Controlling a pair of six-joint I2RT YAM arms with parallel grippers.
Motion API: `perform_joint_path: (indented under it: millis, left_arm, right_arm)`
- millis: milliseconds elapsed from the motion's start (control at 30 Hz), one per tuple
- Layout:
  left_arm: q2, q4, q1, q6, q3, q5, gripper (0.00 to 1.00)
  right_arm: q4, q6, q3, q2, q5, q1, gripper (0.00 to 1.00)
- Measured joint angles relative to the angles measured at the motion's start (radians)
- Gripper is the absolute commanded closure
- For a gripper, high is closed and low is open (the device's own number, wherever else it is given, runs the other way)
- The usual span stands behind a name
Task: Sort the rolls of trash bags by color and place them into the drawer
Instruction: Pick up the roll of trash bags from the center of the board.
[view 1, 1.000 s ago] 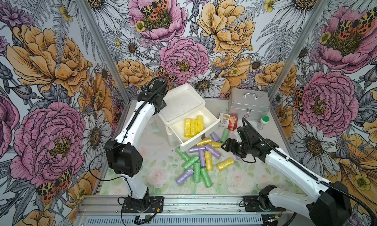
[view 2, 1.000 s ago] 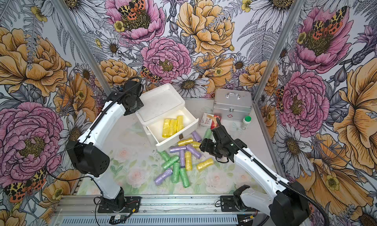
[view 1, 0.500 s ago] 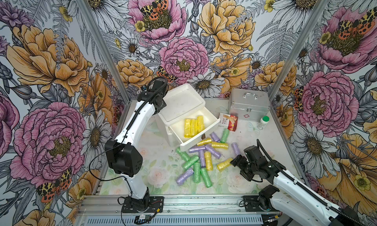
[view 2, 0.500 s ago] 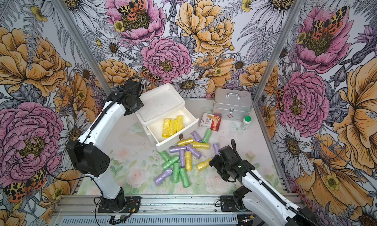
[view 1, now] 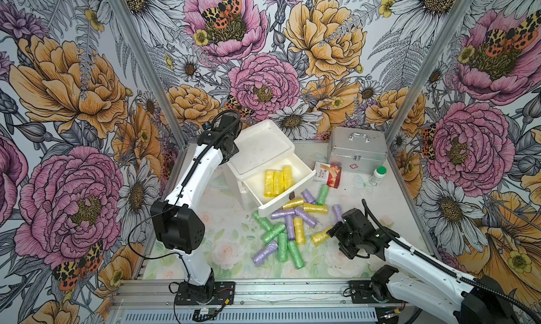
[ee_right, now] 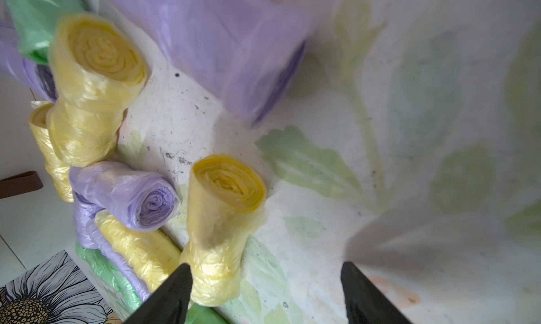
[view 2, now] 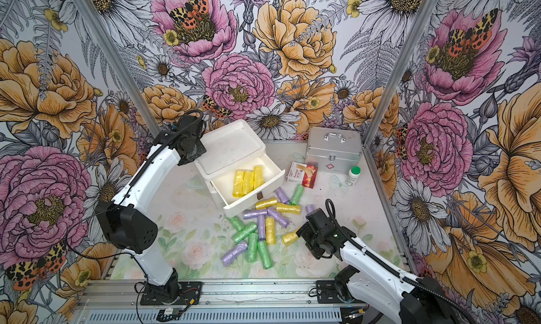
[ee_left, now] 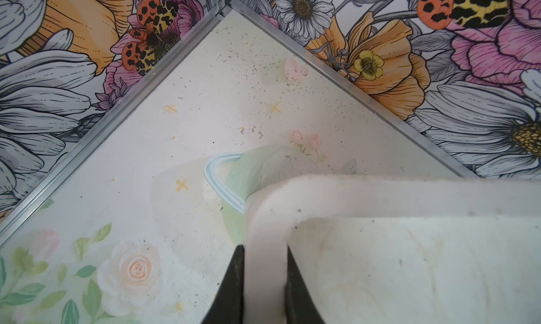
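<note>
The white drawer (view 1: 304, 173) stands pulled out of a white cabinet (view 1: 263, 147), with three yellow rolls of trash bags (view 1: 276, 182) side by side inside. Several more rolls (view 1: 288, 229) in yellow, green and lilac lie heaped on the table in front of it. My left gripper (ee_left: 265, 249) is shut on the cabinet's rim (ee_left: 380, 190) at its back left corner. My right gripper (ee_right: 266, 278) is open and low at the heap's right edge. A lone yellow roll (ee_right: 222, 214) (view 1: 320, 236) lies just inside one finger (ee_right: 172, 290), with the other finger well apart.
At the back right stand a silver case (view 1: 357, 149), a red and white carton (view 1: 329, 174) and a white bottle with a green cap (view 1: 377, 176). Metal-edged walls close in the table on three sides. A lilac roll (view 1: 337, 211) lies beside my right wrist.
My right arm has drawn back from the far side of the heap to its near right edge, beside the lone yellow roll. The left arm has not moved.
</note>
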Motion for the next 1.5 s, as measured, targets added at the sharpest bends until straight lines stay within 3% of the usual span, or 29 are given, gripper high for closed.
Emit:
perform_joint_path:
  millis: [267, 500, 633, 900, 1133, 1300, 1500]
  left_arm:
    - [0.0, 0.0, 0.0, 0.0, 0.0, 0.0, 1.0]
    - [0.0, 0.0, 0.0, 0.0, 0.0, 0.0, 1.0]
    - [0.0, 0.0, 0.0, 0.0, 0.0, 0.0, 1.0]
    - [0.0, 0.0, 0.001, 0.0, 0.0, 0.001, 1.0]
    - [0.0, 0.001, 0.001, 0.001, -0.002, 0.001, 1.0]
    - [0.0, 0.001, 0.001, 0.001, -0.002, 0.001, 1.0]
    - [-0.002, 0.001, 0.003, 0.001, -0.002, 0.002, 1.0]
  right_arm:
    - [0.078, 0.021, 0.03, 0.112, 0.013, 0.014, 0.23]
    - [0.109, 0.039, 0.06, 0.187, 0.028, 0.014, 0.34]
    - [0.125, 0.044, 0.073, 0.226, 0.034, 0.014, 0.43]
    - [0.152, 0.021, 0.085, 0.273, 0.035, 0.014, 0.8]
    - [0.151, -0.021, 0.09, 0.263, 0.042, 0.014, 0.86]
    - [0.099, -0.121, 0.101, 0.153, 0.06, 0.014, 0.89]
    - [-0.023, -0.292, 0.323, 0.045, 0.076, 0.014, 0.94]
